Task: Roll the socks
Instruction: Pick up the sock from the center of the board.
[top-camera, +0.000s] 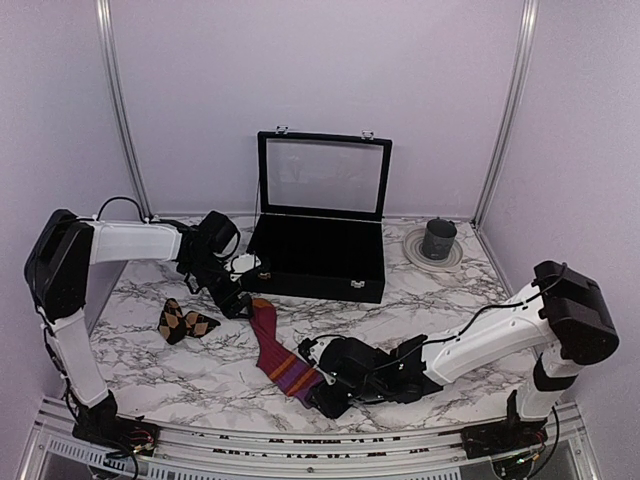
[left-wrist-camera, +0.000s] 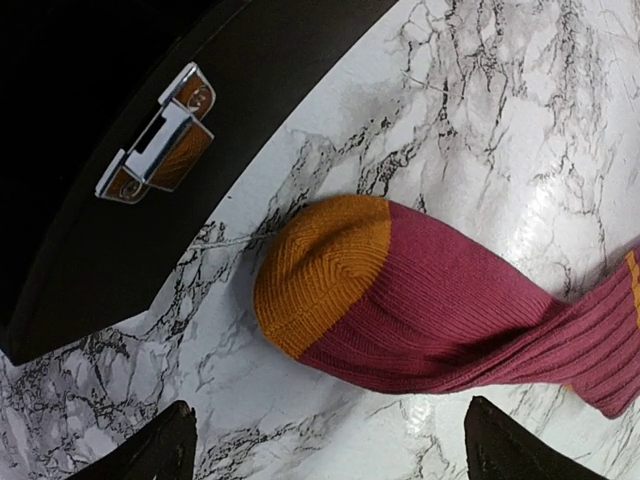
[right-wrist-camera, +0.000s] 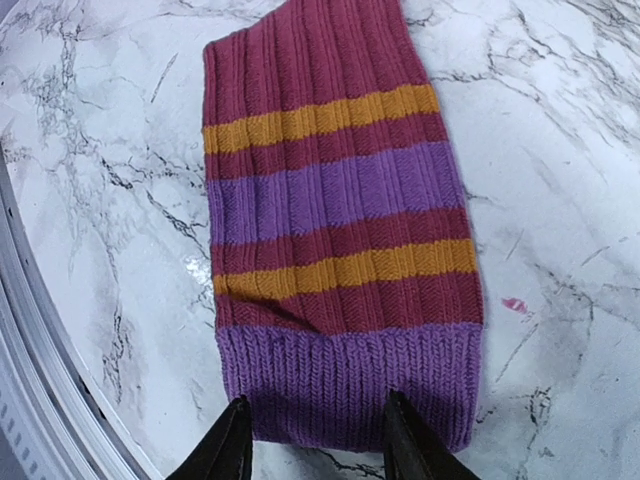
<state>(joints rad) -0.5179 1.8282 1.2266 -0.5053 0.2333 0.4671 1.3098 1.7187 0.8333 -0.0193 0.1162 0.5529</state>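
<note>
Two robot arms work over a marble table (top-camera: 200, 375) on which a pair of mismatched socks lies. The striped sock (top-camera: 272, 345), magenta-red with orange and purple bands, stretches flat from just in front of a black case (top-camera: 320, 287) at the far middle of the table toward the near edge. Its orange toe (left-wrist-camera: 325, 265) points at the case and its purple cuff (right-wrist-camera: 350, 385) faces the arms.

The right end effector (right-wrist-camera: 316, 398) sits low at the cuff. Its two fingers are apart, with the hem lying flat between them and their tips overlapping its edge. Whether they press on the fabric cannot be told.

The left end effector (left-wrist-camera: 328, 403) hangs beside the toe, close to the case's front wall and its metal latch (left-wrist-camera: 160, 135). Its fingers are spread wide and hold nothing.

The argyle sock (top-camera: 180, 322), dark with tan diamonds, lies crumpled toward the left edge, apart from both arms.

In the far right corner a dark cup (top-camera: 438, 238) stands on a pale plate (top-camera: 415, 257). The case's glass lid stands upright.
</note>
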